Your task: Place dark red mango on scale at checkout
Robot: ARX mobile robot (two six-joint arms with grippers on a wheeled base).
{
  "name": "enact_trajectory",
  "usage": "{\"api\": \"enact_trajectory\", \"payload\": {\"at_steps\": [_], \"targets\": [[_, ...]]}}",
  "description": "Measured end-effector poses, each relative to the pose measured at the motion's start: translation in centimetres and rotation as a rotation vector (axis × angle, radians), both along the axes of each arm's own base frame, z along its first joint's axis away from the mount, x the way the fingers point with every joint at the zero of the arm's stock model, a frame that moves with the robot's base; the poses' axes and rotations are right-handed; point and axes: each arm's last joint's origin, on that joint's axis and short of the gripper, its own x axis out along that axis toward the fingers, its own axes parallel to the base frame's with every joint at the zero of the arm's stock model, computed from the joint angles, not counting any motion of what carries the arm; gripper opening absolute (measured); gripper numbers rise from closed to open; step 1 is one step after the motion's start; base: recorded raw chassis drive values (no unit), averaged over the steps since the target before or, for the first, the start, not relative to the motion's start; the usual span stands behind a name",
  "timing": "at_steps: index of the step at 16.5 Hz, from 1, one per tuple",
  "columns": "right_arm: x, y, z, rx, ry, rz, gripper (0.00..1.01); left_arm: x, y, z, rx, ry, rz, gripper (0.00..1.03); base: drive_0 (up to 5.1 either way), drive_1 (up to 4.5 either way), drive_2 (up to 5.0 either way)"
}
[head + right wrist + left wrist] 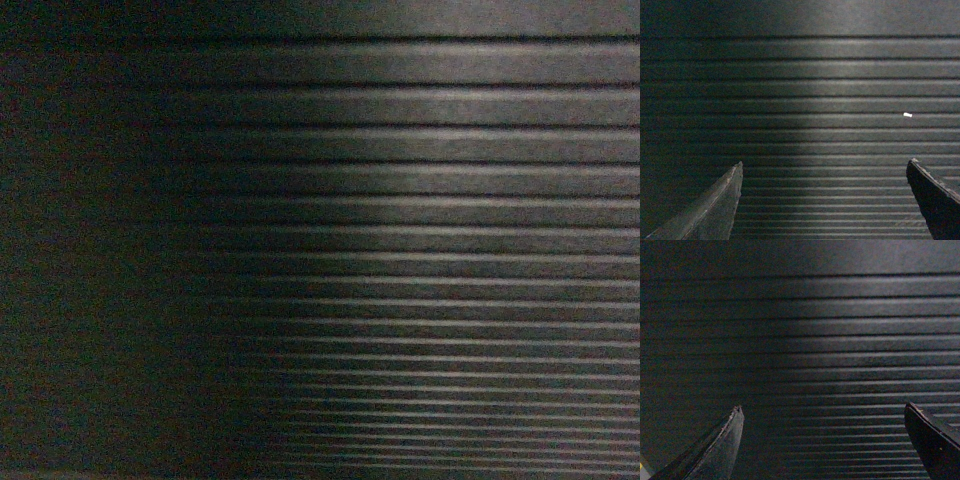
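Left tool [822, 412] and right tool [824, 167] both spread wide, empty, facing the checkout [420, 200] ribbed front.

Dim, grainy, brighter toward right.

Dark ribbed front of the checkout [420, 200], filling the whole head view with horizontal slats, brighter toward the upper right of the frame and sinking into shadow at the left. Same slatted face across both wrist views, with a small white speck [907, 115] at the right of the right wrist frame.
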Motion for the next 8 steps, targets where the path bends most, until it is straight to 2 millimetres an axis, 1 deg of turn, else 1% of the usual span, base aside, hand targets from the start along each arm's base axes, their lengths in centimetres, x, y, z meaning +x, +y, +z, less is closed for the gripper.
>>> {"api": "enact_trajectory", "payload": {"at_steps": [8], "targets": [[0.00,0.00,-0.01,0.000,0.002,-0.001,0.98,0.00,0.00,-0.03,0.000,0.003,0.000,0.98,0.0,0.00,0.0]]}}
